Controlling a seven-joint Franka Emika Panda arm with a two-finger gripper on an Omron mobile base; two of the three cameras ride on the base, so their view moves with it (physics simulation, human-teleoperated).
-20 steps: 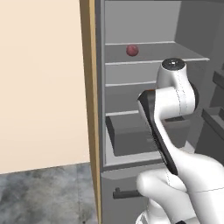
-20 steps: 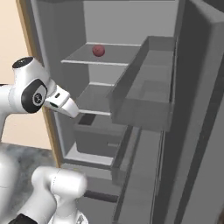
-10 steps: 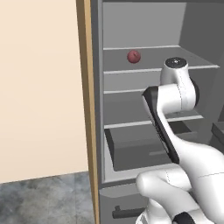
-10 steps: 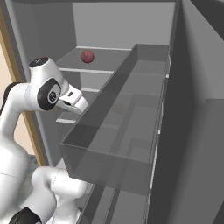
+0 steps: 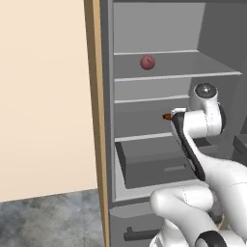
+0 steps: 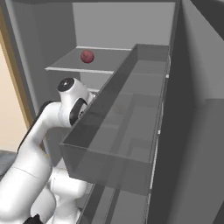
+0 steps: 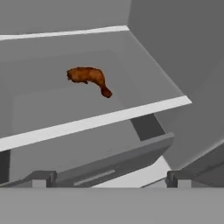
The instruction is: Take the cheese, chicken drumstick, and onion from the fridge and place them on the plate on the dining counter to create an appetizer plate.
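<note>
The fridge [image 5: 159,29] stands open in front of me. The onion [image 5: 147,61] [image 6: 87,56], a dark red ball, rests on its upper shelf. One shelf lower lies the brown chicken drumstick [image 7: 87,76], thick end left, bone stub pointing right; its tip [image 5: 166,116] peeks out beside my arm in the left base view. My gripper [image 7: 109,181] hangs open in front of that shelf, a little short of the drumstick, its fingertips [image 7: 43,178] wide apart with nothing between them. The cheese, the plate and the dining counter are out of view.
A grey drawer [image 5: 154,164] juts out below the drumstick's shelf. The open door's deep bin [image 6: 127,131] stands close on my arm's right side. A tan cabinet panel [image 5: 94,120] borders the fridge on the left.
Both base views have shifted, so the base has moved closer to the fridge. My arm has dropped a little in front of the drumstick's shelf. The jaws stayed open.
</note>
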